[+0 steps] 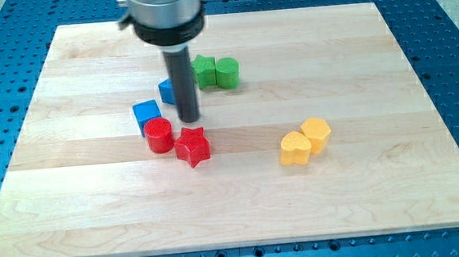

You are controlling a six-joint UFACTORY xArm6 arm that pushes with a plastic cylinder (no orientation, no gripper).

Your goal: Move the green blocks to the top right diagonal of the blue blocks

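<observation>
My tip (189,119) sits on the counter (383,198) between the blue cube (146,114) and the red star (192,145), holding nothing, since there is no gripper, only a bare rod. The green star (204,70) and green cylinder (227,73) lie touching, already up-right of the blues, so I would nudge them gently from their lower-left. The rod hides most of the second blue block (166,91), leaving its shape unclear.

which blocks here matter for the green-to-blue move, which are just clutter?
Job:
green star block
green cylinder
blue cube
blue block, partly hidden behind the rod
my tip

Lying about:
red cylinder
red star block
two yellow blocks
</observation>
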